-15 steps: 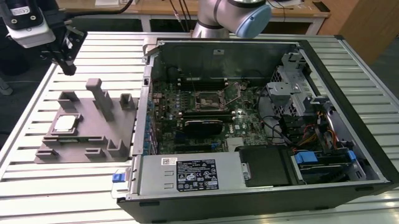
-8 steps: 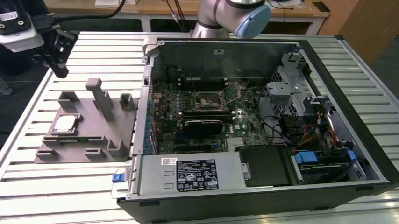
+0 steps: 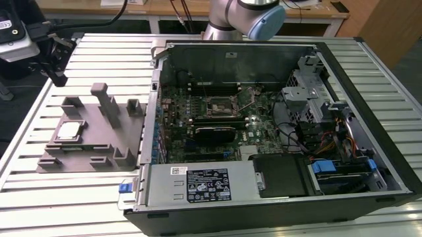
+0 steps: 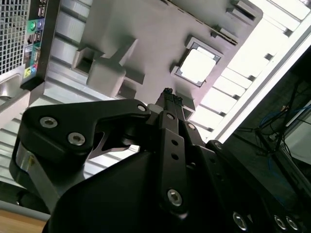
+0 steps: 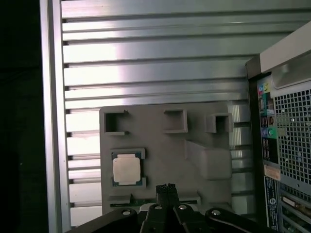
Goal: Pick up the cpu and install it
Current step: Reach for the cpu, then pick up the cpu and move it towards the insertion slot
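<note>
Cut off, covered
The arm (image 3: 247, 19) runs past the exterior view's top edge; in the first wrist view the gripper (image 5: 166, 187) hides part of the grey fixture (image 5: 160, 150).

looks like a robotics lab: slatted alu table (image 3: 39, 197), opened pc case (image 3: 277, 123), wooden benches w/ cables (image 3: 178, 7) behind.

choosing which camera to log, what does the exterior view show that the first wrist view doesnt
Exterior view: the open case from inside, with motherboard socket and power supply. First wrist view: the case's outer coloured ports. Both: the cpu lying in the grey fixture on the slatted table, and the gripper near the fixture, apart from the cpu.
</note>
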Controlling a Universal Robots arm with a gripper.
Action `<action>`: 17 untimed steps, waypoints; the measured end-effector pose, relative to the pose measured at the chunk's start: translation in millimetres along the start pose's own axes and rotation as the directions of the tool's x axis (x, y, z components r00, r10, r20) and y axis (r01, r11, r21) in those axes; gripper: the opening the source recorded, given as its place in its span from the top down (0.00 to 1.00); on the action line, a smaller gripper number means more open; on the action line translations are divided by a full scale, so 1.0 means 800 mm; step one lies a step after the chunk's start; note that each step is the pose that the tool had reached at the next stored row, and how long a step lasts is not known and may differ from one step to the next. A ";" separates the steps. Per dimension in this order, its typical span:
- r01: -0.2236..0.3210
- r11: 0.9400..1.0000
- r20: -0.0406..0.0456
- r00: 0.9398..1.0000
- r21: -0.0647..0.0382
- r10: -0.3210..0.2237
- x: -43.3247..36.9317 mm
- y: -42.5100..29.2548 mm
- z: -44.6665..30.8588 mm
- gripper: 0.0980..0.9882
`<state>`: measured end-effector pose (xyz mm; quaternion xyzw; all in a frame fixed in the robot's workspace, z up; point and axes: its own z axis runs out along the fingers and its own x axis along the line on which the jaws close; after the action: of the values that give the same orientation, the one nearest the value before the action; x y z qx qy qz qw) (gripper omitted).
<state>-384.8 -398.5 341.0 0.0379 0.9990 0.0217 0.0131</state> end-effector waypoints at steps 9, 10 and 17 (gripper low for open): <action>0.000 1.000 0.000 1.000 0.000 0.000 0.012 -0.0012 0.0193 0.99; 0.000 1.000 0.000 1.000 0.000 0.000 0.013 -0.0013 0.0216 0.99; 0.000 1.000 0.000 1.000 0.000 0.000 0.014 -0.0015 0.0252 0.99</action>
<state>-395.3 -398.0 320.5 0.0379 0.9990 0.0217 0.0130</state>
